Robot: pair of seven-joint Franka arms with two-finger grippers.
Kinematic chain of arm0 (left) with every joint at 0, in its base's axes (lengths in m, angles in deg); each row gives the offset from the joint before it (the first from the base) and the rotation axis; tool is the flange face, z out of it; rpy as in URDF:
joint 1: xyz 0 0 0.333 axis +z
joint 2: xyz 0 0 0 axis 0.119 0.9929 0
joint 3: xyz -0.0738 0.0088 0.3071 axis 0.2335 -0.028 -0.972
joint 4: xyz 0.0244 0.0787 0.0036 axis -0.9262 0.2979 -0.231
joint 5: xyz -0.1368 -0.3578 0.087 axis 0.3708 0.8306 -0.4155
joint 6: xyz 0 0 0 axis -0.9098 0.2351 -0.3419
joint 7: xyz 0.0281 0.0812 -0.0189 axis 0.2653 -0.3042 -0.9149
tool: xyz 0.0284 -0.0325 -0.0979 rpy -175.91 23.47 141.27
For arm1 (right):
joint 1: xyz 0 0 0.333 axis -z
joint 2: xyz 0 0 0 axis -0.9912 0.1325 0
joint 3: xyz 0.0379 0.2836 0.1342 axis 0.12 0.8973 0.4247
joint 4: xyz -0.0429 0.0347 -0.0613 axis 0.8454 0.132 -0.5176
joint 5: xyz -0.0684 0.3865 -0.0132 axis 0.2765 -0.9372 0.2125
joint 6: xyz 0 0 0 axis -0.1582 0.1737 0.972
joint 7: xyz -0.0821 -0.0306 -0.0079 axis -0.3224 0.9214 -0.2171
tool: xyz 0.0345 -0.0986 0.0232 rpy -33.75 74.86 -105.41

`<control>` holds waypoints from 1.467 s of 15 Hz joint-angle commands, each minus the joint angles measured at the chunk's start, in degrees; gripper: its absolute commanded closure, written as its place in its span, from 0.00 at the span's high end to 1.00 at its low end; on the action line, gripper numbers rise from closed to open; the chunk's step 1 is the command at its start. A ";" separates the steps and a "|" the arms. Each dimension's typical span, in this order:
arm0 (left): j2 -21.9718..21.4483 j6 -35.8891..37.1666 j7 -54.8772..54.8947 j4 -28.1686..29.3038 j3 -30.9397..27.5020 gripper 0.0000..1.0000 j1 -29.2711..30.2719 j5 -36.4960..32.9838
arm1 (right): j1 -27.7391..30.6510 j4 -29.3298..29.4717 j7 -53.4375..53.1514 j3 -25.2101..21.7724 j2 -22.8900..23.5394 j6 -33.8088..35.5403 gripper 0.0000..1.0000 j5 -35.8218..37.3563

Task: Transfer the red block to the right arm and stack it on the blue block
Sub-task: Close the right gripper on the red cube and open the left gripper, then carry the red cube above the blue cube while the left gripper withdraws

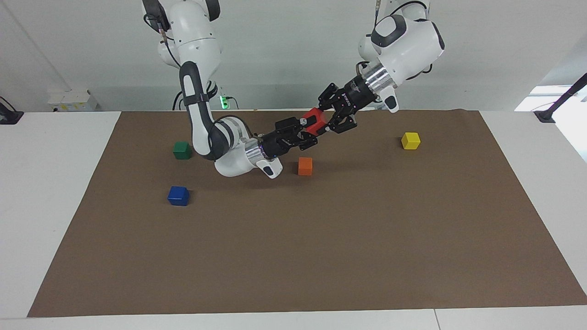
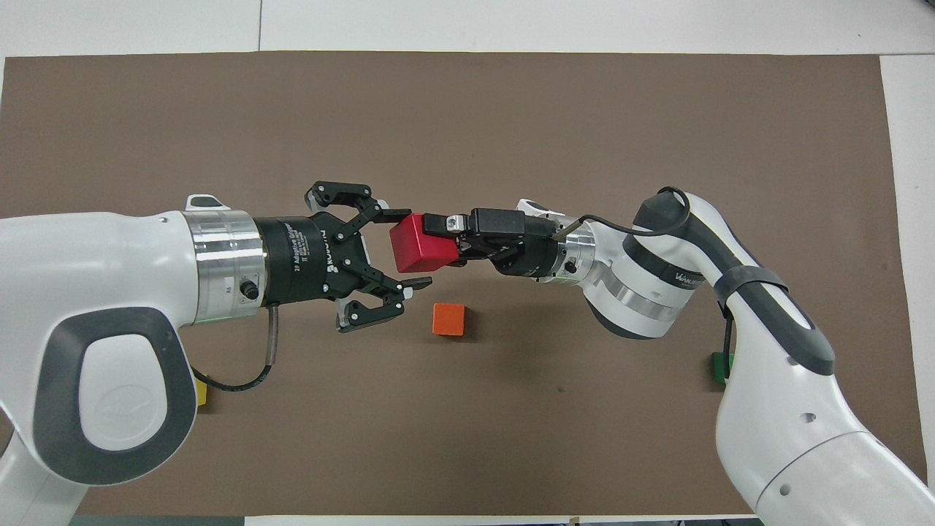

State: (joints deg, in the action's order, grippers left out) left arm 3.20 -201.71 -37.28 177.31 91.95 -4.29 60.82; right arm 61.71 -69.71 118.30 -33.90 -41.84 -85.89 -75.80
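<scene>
**Handover in mid-air: red block held between both grippers**

The red block point(image 1: 315, 121) is off the table, raised above the brown mat point(image 1: 321, 256), over a spot a little farther from the robots than the orange block point(image 1: 305, 166). The right gripper point(image 2: 438, 241) has its fingers closed on the block's end. The left gripper point(image 2: 400, 248) has its fingers spread about the other end; the overhead view shows the tips at or just off the block's faces, so the inspector judges that grip released or nearly so.

The step in hand is the transfer. To do it well, the right arm should hold firm while the left gripper opens fully and draws straight back along its own axis, so no fingertip drags the block askew.

The blue block point(image 1: 178, 195) sits toward the right arm's end of the table, farther from the robots than the green block point(image 1: 182, 150). The carry there should clear the orange block. The yellow block point(image 1: 410, 140) lies well apart.
</scene>
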 commanded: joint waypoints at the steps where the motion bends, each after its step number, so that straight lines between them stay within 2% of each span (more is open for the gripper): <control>1: -4.71 8.01 5.79 1.47 -0.17 1.00 7.83 0.42 | 1.86 -0.40 -1.33 0.44 -2.45 -2.86 0.00 3.01; 2: -4.89 11.18 9.30 1.12 -0.17 1.00 11.35 -0.01 | 2.13 -0.40 -1.69 0.44 -2.63 -2.95 0.00 3.55; 4: -4.89 12.62 15.64 0.94 -0.17 1.00 15.50 -4.12 | 3.09 -0.40 -3.35 0.26 -3.16 -2.95 0.00 3.99; 6: -4.72 12.45 21.79 0.94 -0.17 1.00 16.48 -13.24 | 5.46 -0.22 -4.15 0.00 -3.33 -3.21 0.00 8.54; 8: -4.63 12.09 31.61 0.94 -0.08 1.00 16.57 -21.95 | 9.49 -0.14 -7.21 -0.18 -5.78 -3.39 0.00 16.08; 11: -2.36 13.40 44.64 -0.46 -0.17 1.00 20.69 -26.80 | 14.16 0.48 -19.13 -0.18 -14.03 -9.87 0.00 31.45; 13: 1.59 16.03 51.76 -4.58 0.01 1.00 20.00 -36.62 | 15.83 2.75 -27.76 -0.18 -18.00 -12.35 0.00 43.49; 15: 5.63 20.33 59.39 -10.10 0.09 1.00 19.91 -41.92 | 18.55 5.21 -31.91 -0.18 -19.68 -11.75 0.00 53.51; 17: 10.99 27.44 68.45 -19.06 0.01 1.00 20.26 -47.36 | 19.71 7.85 -34.90 -0.18 -21.43 -11.57 0.00 65.19; 18: 12.67 30.35 71.80 -21.80 0.09 1.00 20.35 -50.18 | 19.71 9.08 -36.83 -0.27 -22.31 -11.57 0.00 70.65; 20: 15.66 32.91 77.25 -25.85 0.09 1.00 20.00 -53.27 | 19.62 11.02 -39.30 -0.27 -23.72 -11.91 0.00 82.51; 22: 15.85 33.71 84.54 -25.87 0.53 1.00 19.47 -57.21 | 19.10 12.95 -40.54 -0.18 -23.90 -12.18 0.00 94.90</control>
State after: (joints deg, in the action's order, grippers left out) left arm 16.84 -170.96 40.88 154.83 91.69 15.46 7.76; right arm 81.09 -58.91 79.95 -34.51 -65.52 -97.34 9.36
